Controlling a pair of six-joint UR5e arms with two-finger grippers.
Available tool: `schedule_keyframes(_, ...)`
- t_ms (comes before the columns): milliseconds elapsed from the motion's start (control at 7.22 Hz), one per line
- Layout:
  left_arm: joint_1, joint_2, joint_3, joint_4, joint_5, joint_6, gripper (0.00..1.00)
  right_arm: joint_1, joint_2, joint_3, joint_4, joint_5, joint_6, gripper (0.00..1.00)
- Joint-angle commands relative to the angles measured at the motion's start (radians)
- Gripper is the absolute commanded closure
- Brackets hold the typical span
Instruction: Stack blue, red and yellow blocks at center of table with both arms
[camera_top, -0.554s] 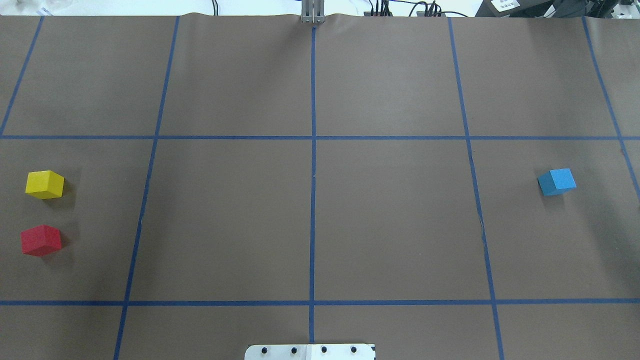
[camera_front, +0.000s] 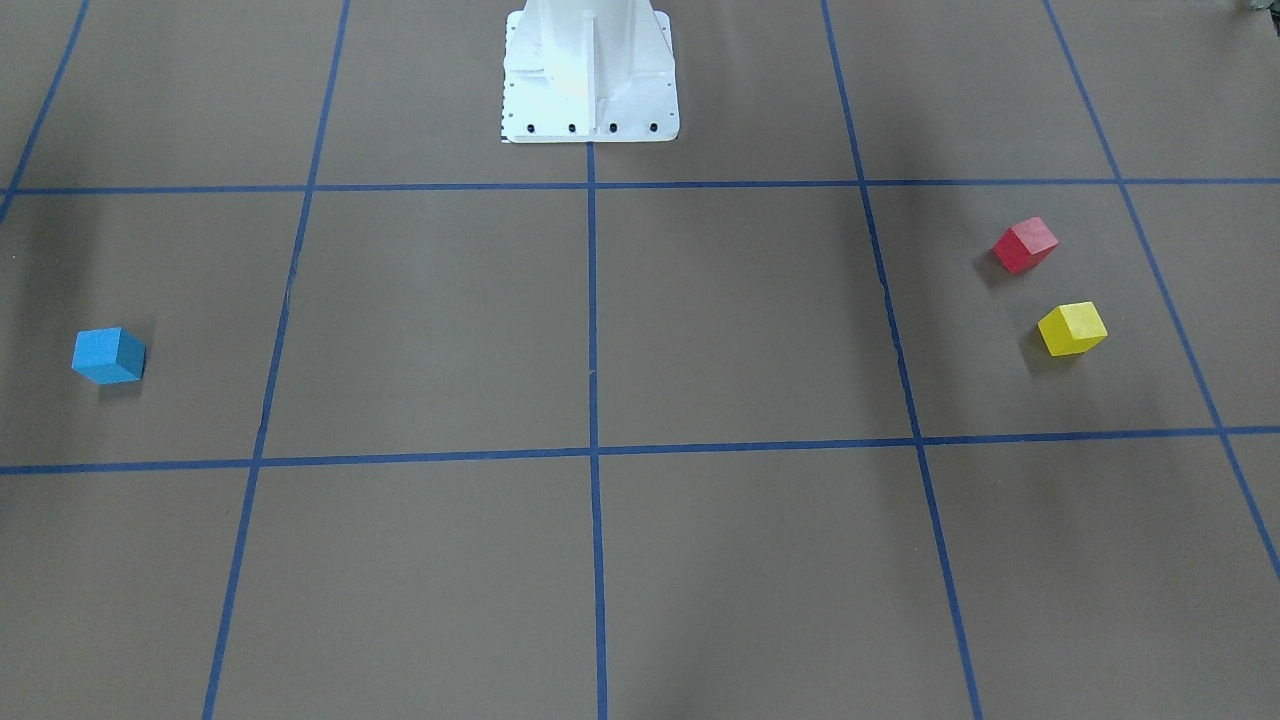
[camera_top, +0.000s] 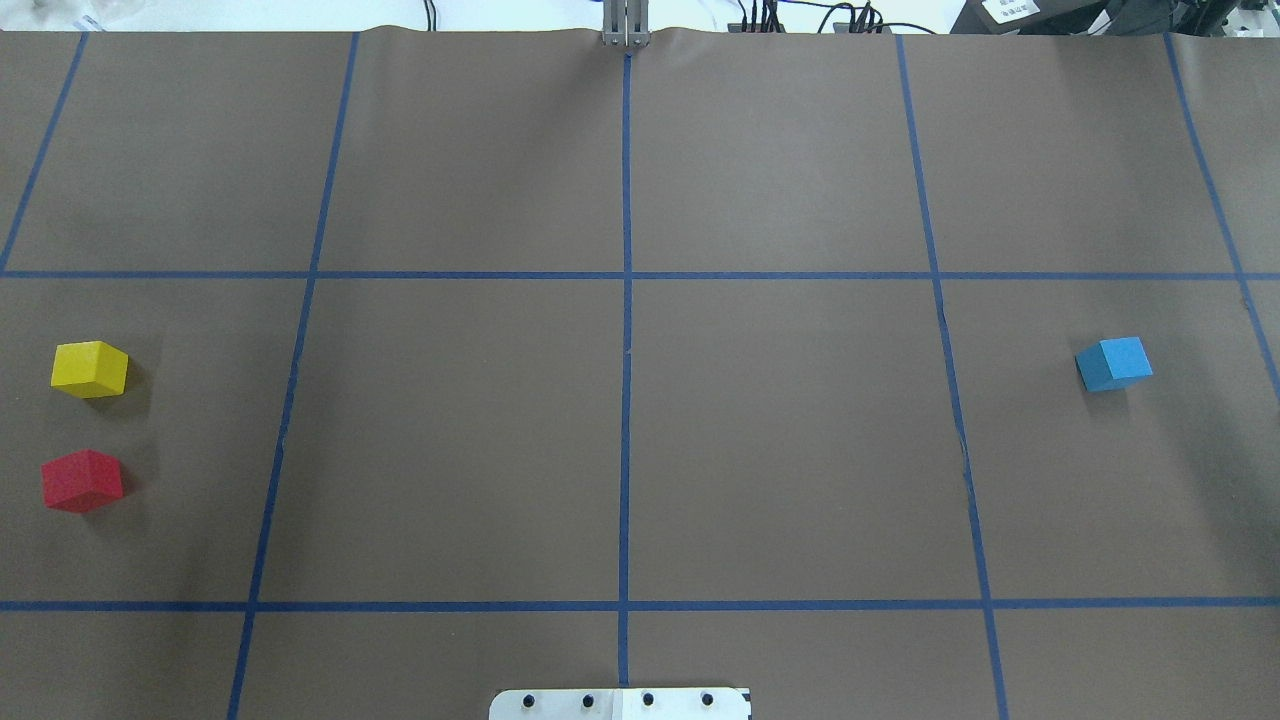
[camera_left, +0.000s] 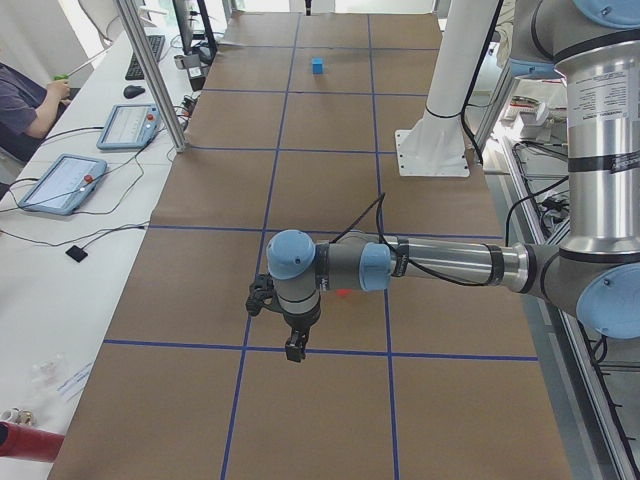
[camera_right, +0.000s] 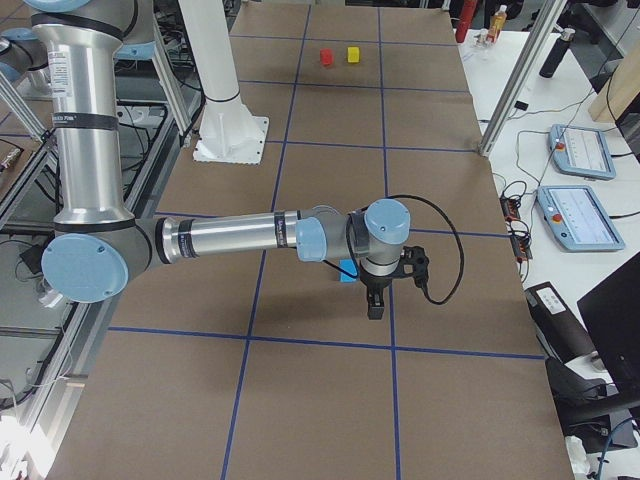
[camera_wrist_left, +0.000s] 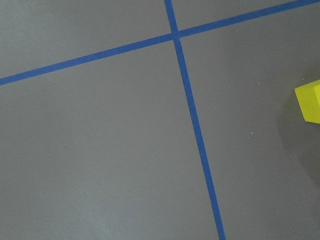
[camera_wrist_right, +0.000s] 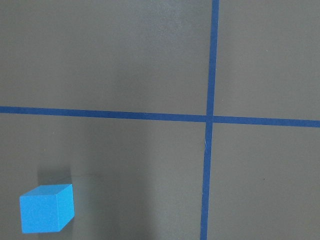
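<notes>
I see a brown worktop (camera_top: 800, 450) marked into squares by blue tape (camera_top: 626, 400). The yellow block (camera_top: 90, 369) sits at the left edge. The red block (camera_top: 82, 480) sits nearer than it, not touching it. The blue block (camera_top: 1113, 363) sits alone at the right. All three lie well apart from the centre. The left tool (camera_left: 294, 350) points down over the left end, and the right tool (camera_right: 375, 307) points down near the blue block. I cannot tell whether either tool is apart or together. A white label (camera_top: 1010, 8) beyond the far edge is too small to read.
</notes>
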Motion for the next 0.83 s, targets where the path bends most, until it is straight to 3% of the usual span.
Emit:
schedule_keyframes(0,-0.001,-0.010,-0.010,0.001,0.001,-0.001,0.00,0.000,0.075,0.015,-0.008,-0.002,0.003,0.00)
schedule_keyframes(139,-0.003,-0.013,-0.010,0.001,0.001,-0.001,0.00,-0.003,0.080,0.026,-0.002,0.015,0.018,0.00)
schedule_keyframes(416,-0.003,-0.016,-0.013,0.003,0.004,-0.003,0.00,-0.116,0.061,0.046,0.059,0.026,0.122,0.00)
schedule_keyframes(693,-0.003,-0.013,-0.012,0.004,0.004,-0.001,0.00,-0.303,0.011,0.043,0.328,-0.085,0.417,0.01)
